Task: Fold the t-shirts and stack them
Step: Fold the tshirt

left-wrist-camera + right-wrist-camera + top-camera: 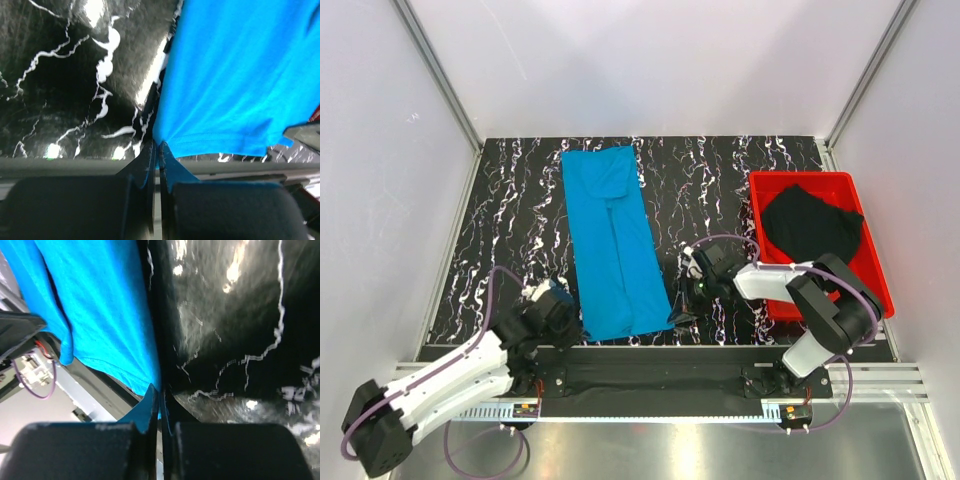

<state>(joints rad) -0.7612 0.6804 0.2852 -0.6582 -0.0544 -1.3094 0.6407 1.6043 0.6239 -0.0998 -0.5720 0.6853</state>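
The sky-blue t-shirt (612,240) lies folded into a long strip down the middle of the black marbled table. My left gripper (576,322) is shut on its near left corner; in the left wrist view the blue hem (210,145) runs into the closed fingertips. My right gripper (678,316) is shut on its near right corner; the right wrist view shows the blue cloth (100,315) pinched between the pads. The black t-shirt (812,224) lies crumpled in the red tray (868,262) at the right.
Grey walls and metal frame posts (440,75) enclose the table. A metal rail (650,375) runs along the near edge by the arm bases. The right arm's link (790,280) reaches across the tray's near left corner.
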